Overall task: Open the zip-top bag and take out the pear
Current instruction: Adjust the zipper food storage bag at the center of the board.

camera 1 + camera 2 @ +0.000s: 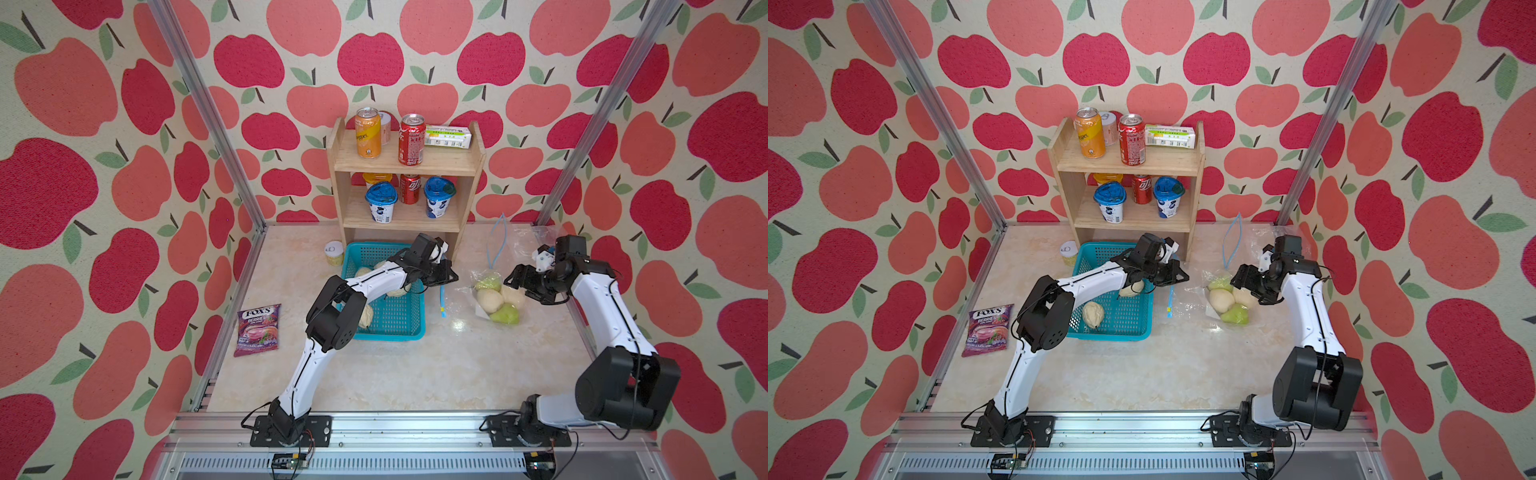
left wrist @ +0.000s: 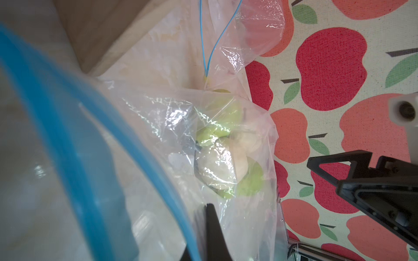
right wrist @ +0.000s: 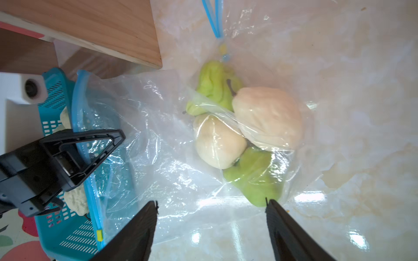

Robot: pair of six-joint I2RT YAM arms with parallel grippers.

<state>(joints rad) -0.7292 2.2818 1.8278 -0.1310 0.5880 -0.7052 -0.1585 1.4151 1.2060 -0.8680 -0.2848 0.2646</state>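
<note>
Green pear (image 3: 255, 178) nearest the right hand, two pale ones and another green one bunched against it, all lying inside the clear zip-top bag (image 3: 158, 135) flat on the worktop (image 1: 415, 374). Left hand (image 3: 117, 138) is pinched tight on the blue zip edge (image 3: 93, 196), holding that lip up just beside the teal basket (image 1: 386, 336). Right hand (image 3: 211, 203) hovers over the film with its jaws wide and nothing in them.

How far the mouth is parted, I can't tell from here. To my eye the good move is to go in through the mouth from the basket side, not press down through the plastic. The lip should be held high and taut so loose film doesn't bunch between the jaws, and the grip should go round the pear's fat body.

Room is tight at the back: the wooden shelf (image 1: 440, 160) stands close behind the left hand, and a second clear bag (image 1: 523, 241) lies in the far corner. Toward the front the worktop gives plenty of space to draw back.
</note>
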